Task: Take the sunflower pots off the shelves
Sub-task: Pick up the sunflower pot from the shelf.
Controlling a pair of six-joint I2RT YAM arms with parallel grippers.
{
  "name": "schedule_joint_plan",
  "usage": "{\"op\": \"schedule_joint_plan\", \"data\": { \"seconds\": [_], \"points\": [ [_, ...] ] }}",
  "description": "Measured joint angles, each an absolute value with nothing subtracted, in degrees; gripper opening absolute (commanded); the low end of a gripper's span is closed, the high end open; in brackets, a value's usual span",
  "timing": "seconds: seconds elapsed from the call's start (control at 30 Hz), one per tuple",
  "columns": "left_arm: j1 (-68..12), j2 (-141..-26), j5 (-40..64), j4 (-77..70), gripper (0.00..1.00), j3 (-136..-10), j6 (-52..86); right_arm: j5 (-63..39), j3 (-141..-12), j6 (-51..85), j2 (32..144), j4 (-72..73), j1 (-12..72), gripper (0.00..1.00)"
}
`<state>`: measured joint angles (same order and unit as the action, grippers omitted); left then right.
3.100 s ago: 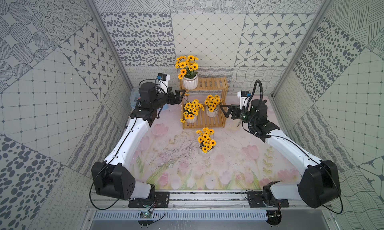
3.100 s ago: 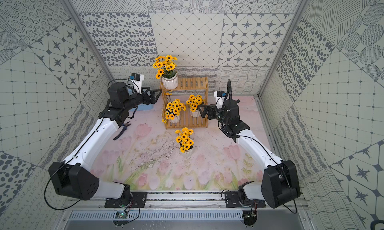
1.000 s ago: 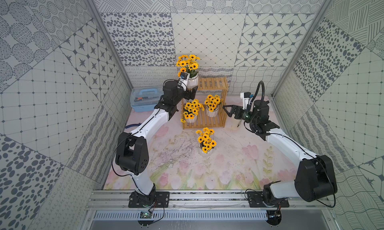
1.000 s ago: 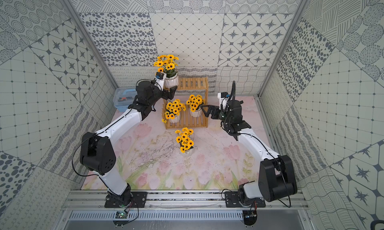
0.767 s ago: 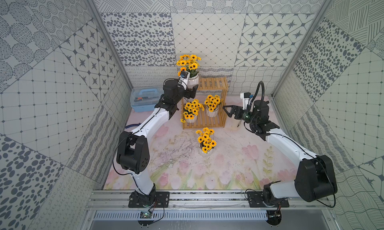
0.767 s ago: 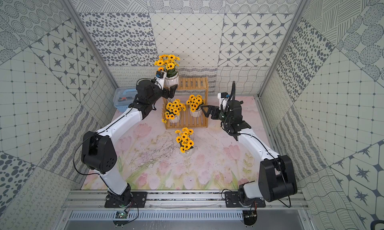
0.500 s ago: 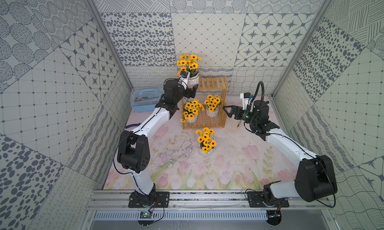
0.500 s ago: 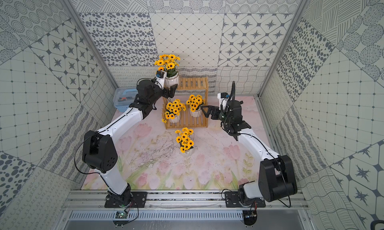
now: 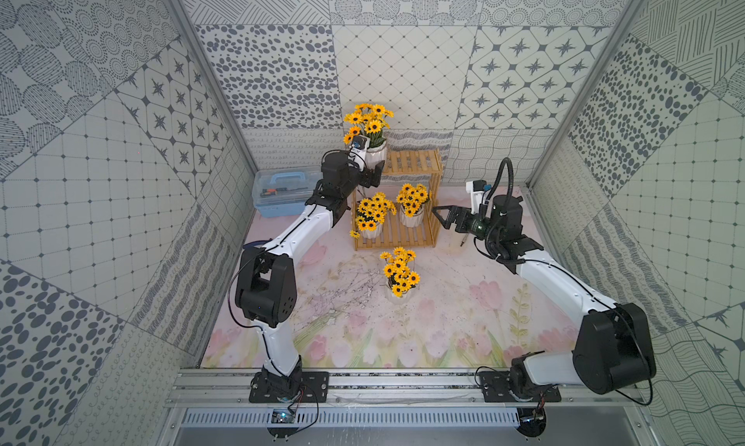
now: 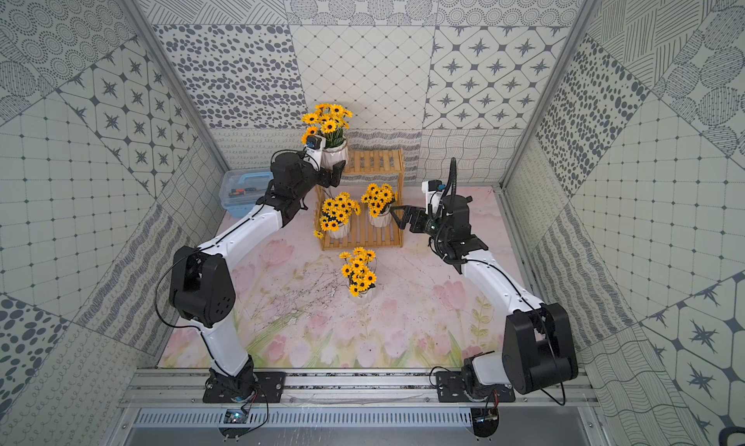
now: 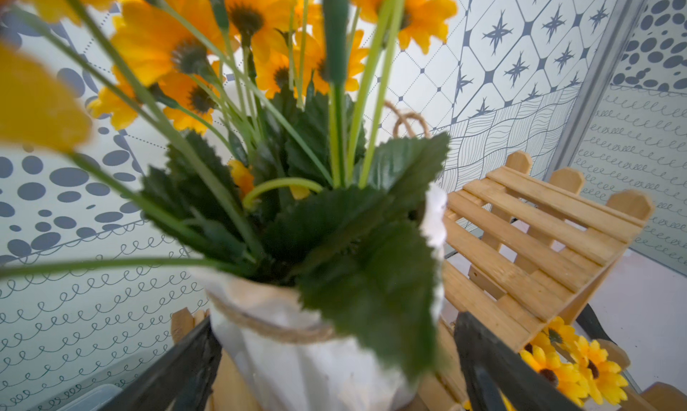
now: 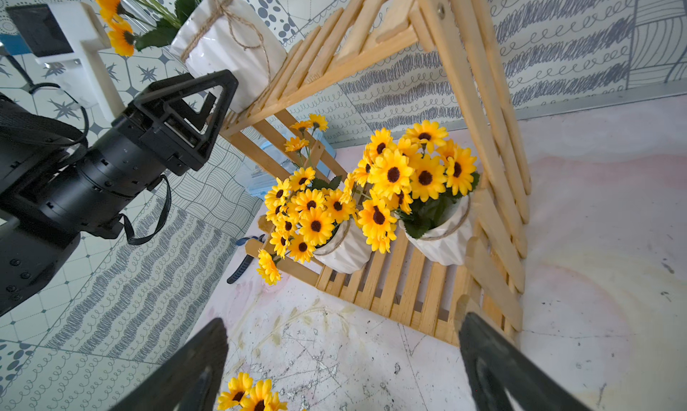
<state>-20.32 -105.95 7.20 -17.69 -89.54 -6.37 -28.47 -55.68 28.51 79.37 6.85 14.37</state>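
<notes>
The wooden shelves stand at the back of the mat. One sunflower pot stands on the top tier's left end. My left gripper is open around its white body, with one finger against the pot and a gap at the other. Two more pots stand on the bottom tier. Another pot stands on the mat in front of the shelves. My right gripper hovers open and empty beside the lower tier's right end, fingers wide apart.
A blue-and-clear toolbox sits against the back left wall, just left of the left arm. The enclosure's tiled walls close in on three sides. The floral mat stretches in front of the shelves around the floor pot.
Since three seconds ago my left arm swung from in front of the toolbox to the top-tier pot. Over the last second both arms have stayed almost still.
</notes>
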Motion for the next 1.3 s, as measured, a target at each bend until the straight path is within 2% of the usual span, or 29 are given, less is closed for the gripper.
{"op": "schedule_joint_plan", "data": {
  "seconds": [1.3],
  "points": [
    [-20.29,-108.03,6.9,-28.49,0.97,-86.87,-4.16,-28.53,-55.02,27.64,77.93,5.8,14.04,0.98]
  ]
}}
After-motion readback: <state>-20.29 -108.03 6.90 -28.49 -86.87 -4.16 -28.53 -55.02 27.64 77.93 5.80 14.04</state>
